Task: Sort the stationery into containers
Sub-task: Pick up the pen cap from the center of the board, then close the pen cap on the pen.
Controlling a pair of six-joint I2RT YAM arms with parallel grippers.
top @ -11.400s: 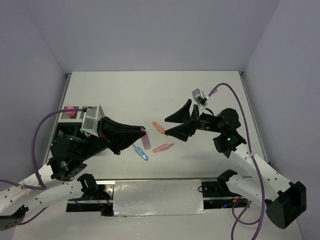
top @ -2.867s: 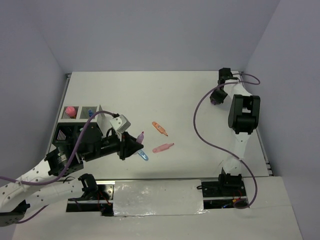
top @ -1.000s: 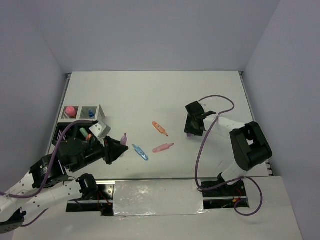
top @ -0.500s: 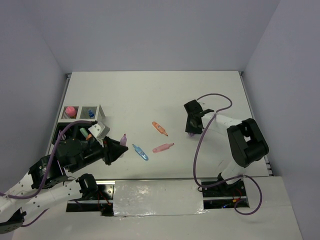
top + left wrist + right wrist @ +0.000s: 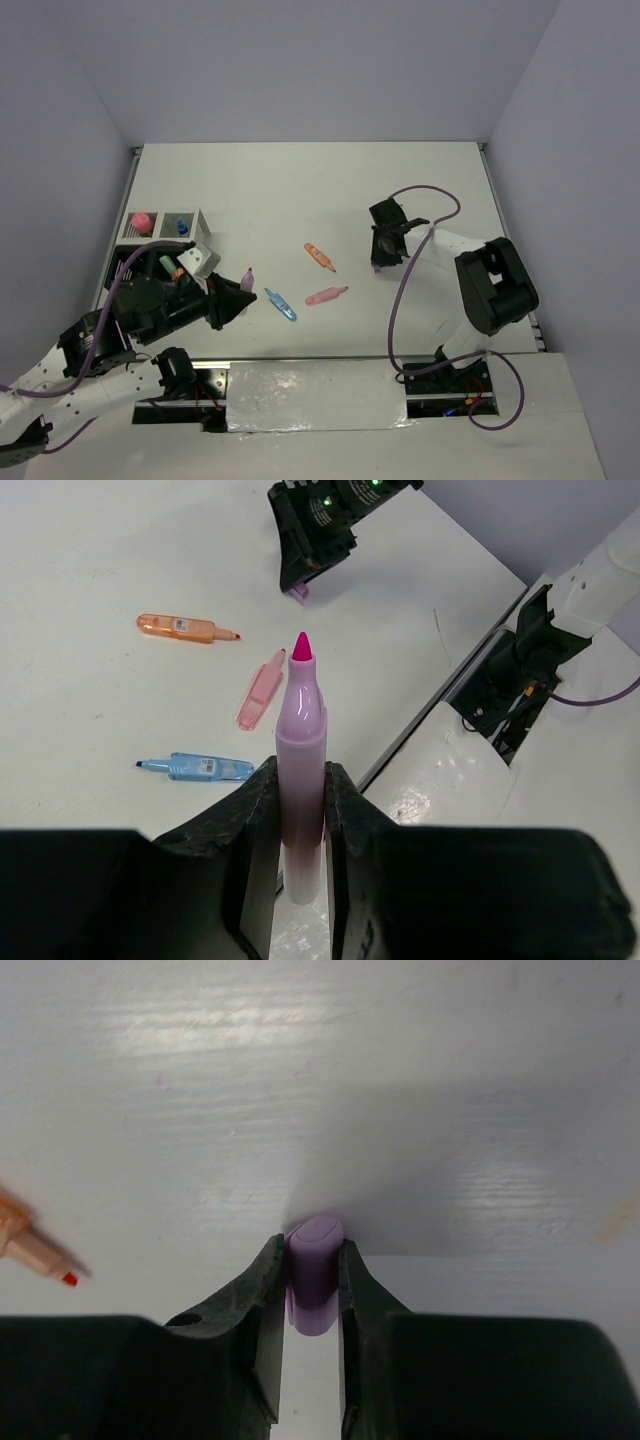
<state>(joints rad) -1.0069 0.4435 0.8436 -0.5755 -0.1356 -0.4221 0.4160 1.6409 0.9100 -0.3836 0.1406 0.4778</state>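
Showing a magenta tip; lilac highlighter (image 5: 303, 715), uncapped, clamped in left tool (image 5: 300, 780).

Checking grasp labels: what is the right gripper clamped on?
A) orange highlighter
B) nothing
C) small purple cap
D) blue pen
C: the right wrist view shows the right gripper with its fingers pinching a small purple cap, while the orange highlighter lies loose off to the side.
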